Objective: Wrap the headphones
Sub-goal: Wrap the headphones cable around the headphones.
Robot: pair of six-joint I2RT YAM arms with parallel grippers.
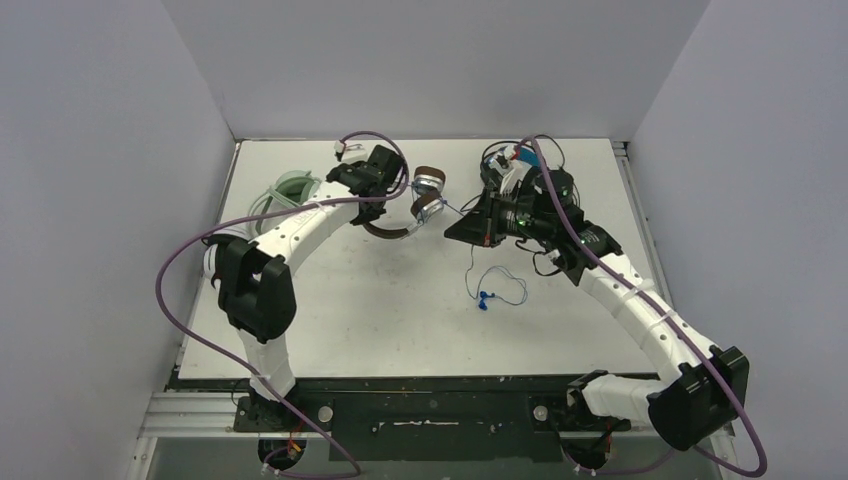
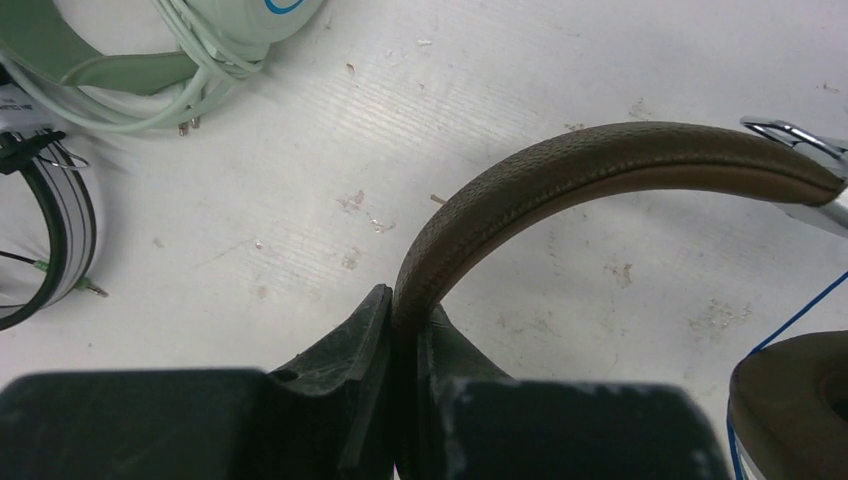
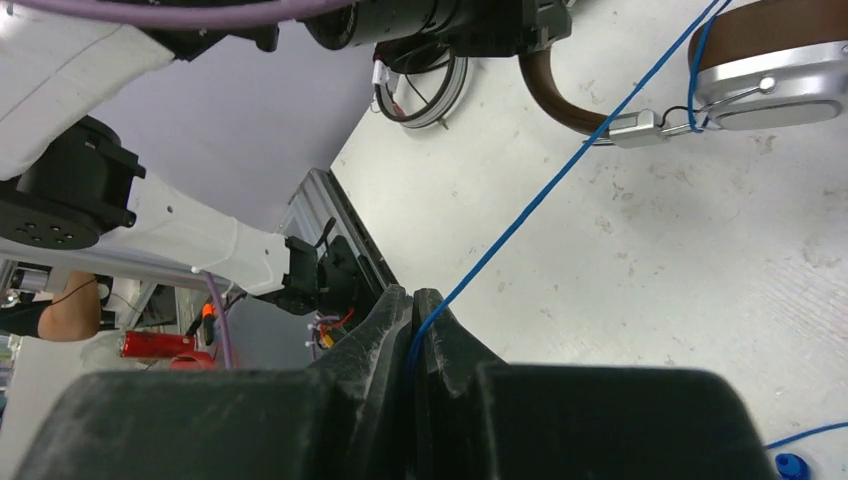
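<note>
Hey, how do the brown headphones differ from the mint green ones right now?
The brown headphones have their headband clamped in the left gripper; the mint green headphones lie free on the table. The brown pair's blue cord stretches out to the right gripper, which pinches it, while the mint pair's pale cord is gathered in loops against them. Both are corded over-ear headsets.

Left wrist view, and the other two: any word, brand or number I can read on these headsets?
None readable in any view.
The pale mint-green plastic earcup bears a blue curved mark, cut off by the frame edge: unreadable.
The brown leather headband and silver metal earcup show no lettering.
</note>
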